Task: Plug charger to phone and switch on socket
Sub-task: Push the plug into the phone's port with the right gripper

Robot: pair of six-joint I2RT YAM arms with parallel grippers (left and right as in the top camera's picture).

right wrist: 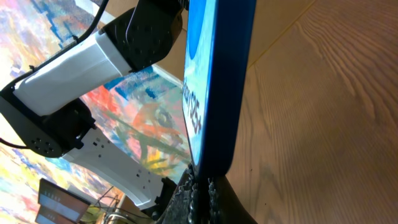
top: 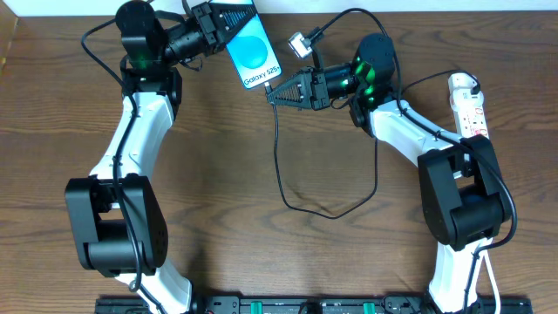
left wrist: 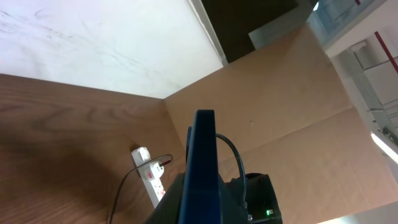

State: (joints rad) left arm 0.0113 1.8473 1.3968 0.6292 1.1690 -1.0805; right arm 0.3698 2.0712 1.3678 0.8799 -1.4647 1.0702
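We see left gripper (top: 228, 22) clamped on far end of phone (top: 253, 51), at table's (top: 261, 262) 12 o'clock, blue screen facing up. Right gripper (top: 272, 93), at phone's 5 o'clock, pinched shut on charger (top: 281, 174) tip against phone's near edge; whether tip is seated, we cannot tell. Cable loops toward 6 o'clock. Socket (top: 469, 109) lies at 2 o'clock, well apart from phone.
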